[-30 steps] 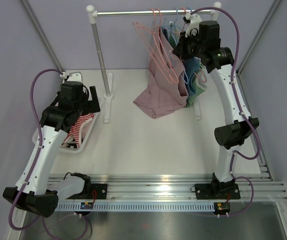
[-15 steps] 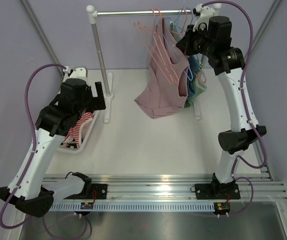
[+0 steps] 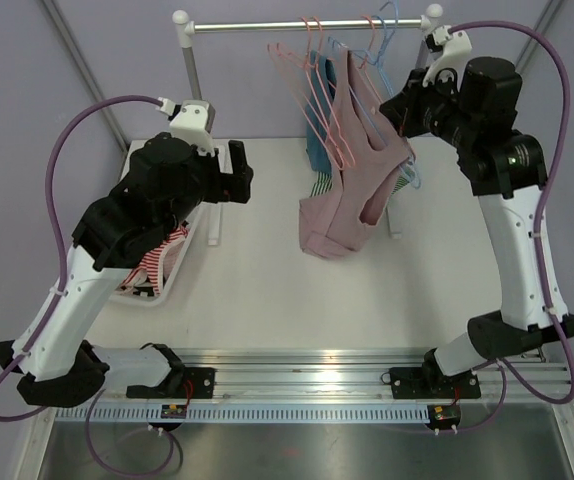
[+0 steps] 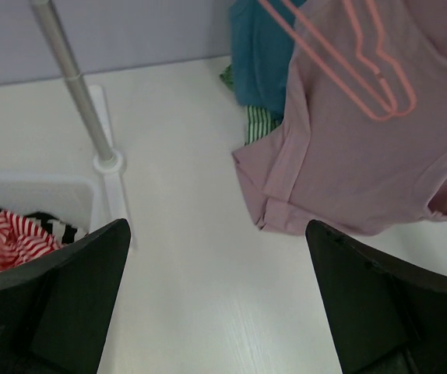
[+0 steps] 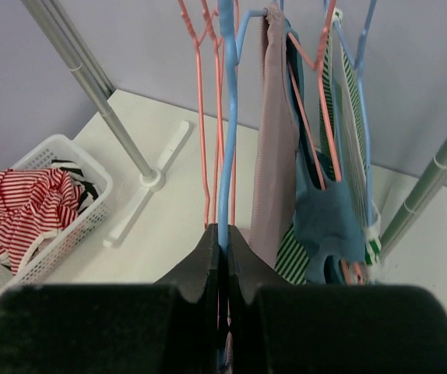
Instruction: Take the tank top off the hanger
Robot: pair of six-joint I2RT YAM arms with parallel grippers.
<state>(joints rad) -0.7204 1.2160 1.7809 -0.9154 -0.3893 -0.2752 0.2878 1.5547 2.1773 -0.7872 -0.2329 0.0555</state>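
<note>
A mauve-pink tank top [image 3: 352,190] hangs below the rail among several hangers; it also shows in the left wrist view [image 4: 364,156] and edge-on in the right wrist view [image 5: 274,156]. My right gripper [image 5: 224,234] is shut on a blue hanger [image 5: 227,117], high beside the rail in the top view [image 3: 404,105]. A pink hanger [image 4: 364,70] lies against the top's front. My left gripper [image 4: 219,312] is open and empty, raised above the table left of the tank top [image 3: 239,178].
A blue garment [image 5: 329,214] and a green-striped one [image 5: 293,261] hang behind the tank top. The rack's left pole [image 3: 199,110] and foot stand behind my left gripper. A white basket [image 3: 157,295] with red-striped clothes [image 3: 157,255] sits at the left.
My right arm has risen and swung right with the blue hanger, dragging the tank top right and off the table. My left arm has lifted and moved toward the middle.
</note>
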